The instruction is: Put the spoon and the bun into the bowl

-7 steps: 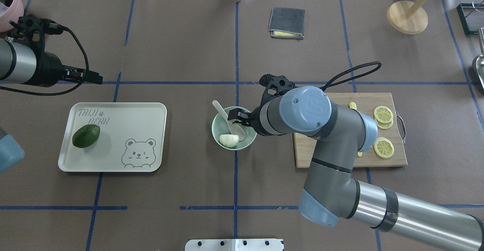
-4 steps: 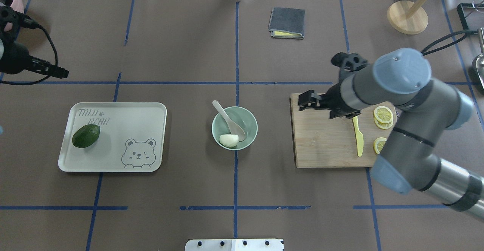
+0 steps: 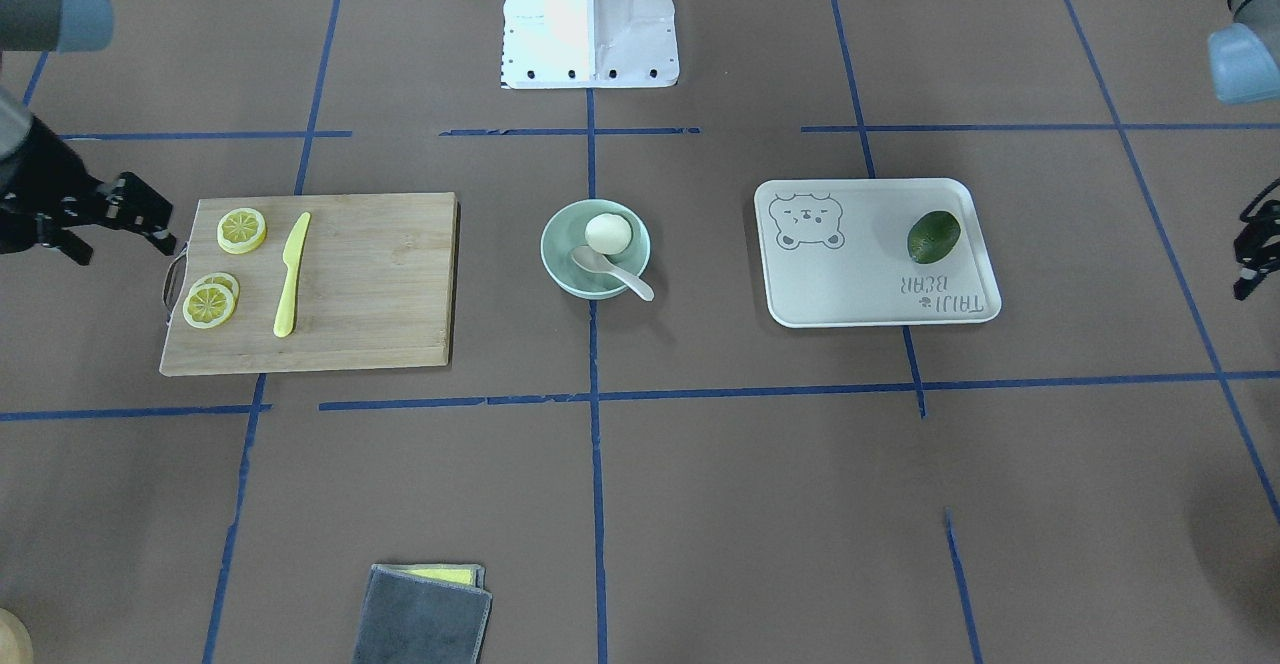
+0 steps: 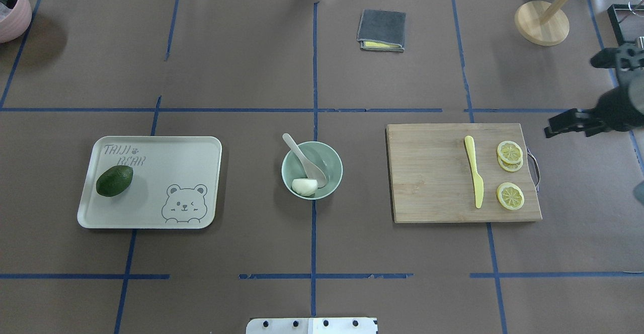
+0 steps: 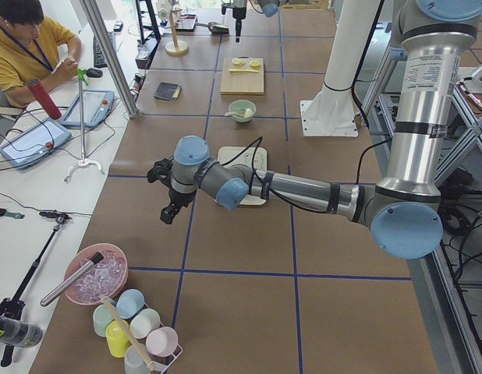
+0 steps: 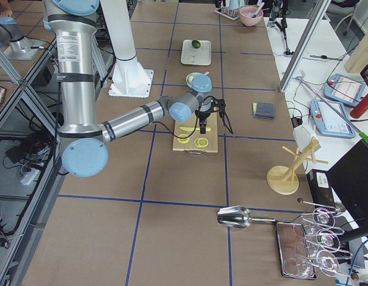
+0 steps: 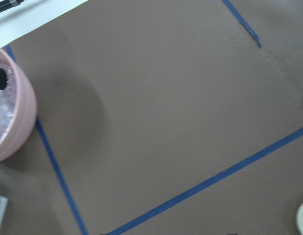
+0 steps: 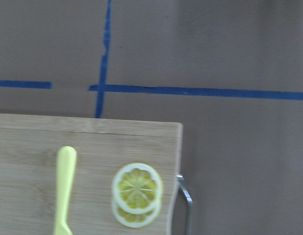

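Observation:
The pale mint-green bowl [image 4: 336, 165] stands at the table's middle; it also shows in the front view [image 3: 548, 244]. The white bun [image 4: 305, 186] [image 3: 608, 233] lies inside it. The off-white spoon [image 4: 304, 159] [image 3: 612, 269] rests with its scoop in the bowl and its handle over the rim. My right gripper [image 4: 549, 127] [image 3: 165, 219] is open and empty, far right of the bowl, beyond the cutting board. My left gripper [image 5: 169, 212] is out of the overhead view, far to the left. Only its edge shows in the front view [image 3: 1255, 249], but the gripper is mostly open; I cannot tell whether its fingers are moving.
A white tray [image 4: 166, 153] with a dark green avocado [image 4: 114, 180] lies left of the bowl. A wooden cutting board [image 4: 432, 173] with a yellow knife [image 4: 474, 170] and lemon slices [image 4: 509, 152] lies right. A grey cloth [image 4: 381, 29], a wooden stand [image 4: 542, 22] and a pink bowl [image 4: 10, 7] are at the back.
My right gripper has pulled away from the bowl, rightward past the cutting board. My left arm has swung left out of the overhead view. Spoon and bun have stayed in the bowl.

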